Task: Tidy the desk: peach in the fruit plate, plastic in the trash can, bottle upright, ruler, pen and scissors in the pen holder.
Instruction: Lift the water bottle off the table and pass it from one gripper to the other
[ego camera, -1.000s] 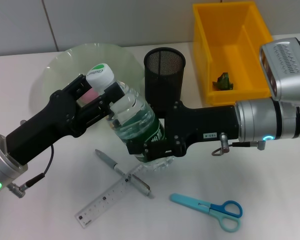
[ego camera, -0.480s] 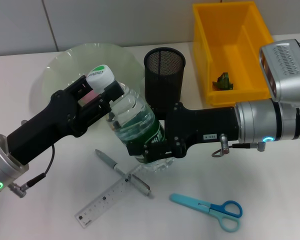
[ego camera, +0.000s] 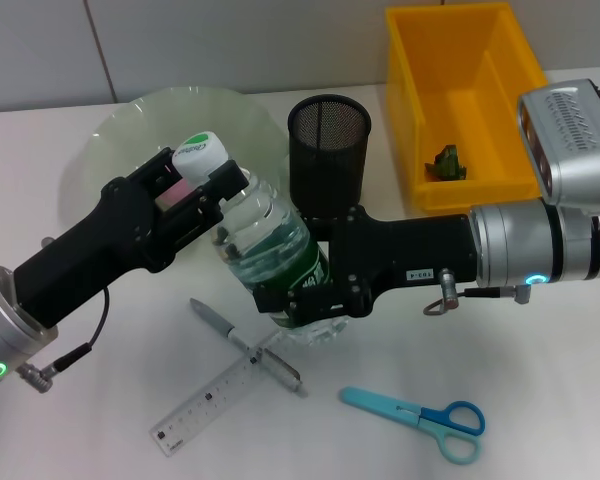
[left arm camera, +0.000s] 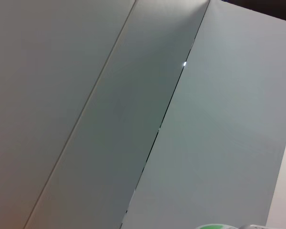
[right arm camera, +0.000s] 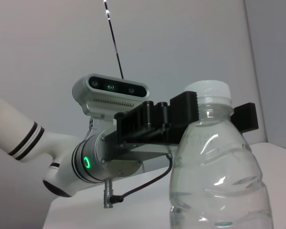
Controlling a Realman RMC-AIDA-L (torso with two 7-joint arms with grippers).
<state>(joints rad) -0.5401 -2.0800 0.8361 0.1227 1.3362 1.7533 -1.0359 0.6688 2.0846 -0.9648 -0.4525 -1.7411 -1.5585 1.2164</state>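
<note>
The bottle (ego camera: 265, 240) is held tilted above the table's (ego camera: 540, 380) centre, the left gripper (ego camera: 202, 195) at its neck from nine o'clock and the right gripper (ego camera: 305, 300) at its base from three o'clock. The pen holder (ego camera: 328, 160) is just beside it at one o'clock, the fruit plate (ego camera: 130, 125) at eleven, and the trash can (ego camera: 465, 100) farther off at two. The pen (ego camera: 245, 345) lies at six o'clock, crossing the ruler (ego camera: 210, 400), with the scissors (ego camera: 415, 420) at five.
</note>
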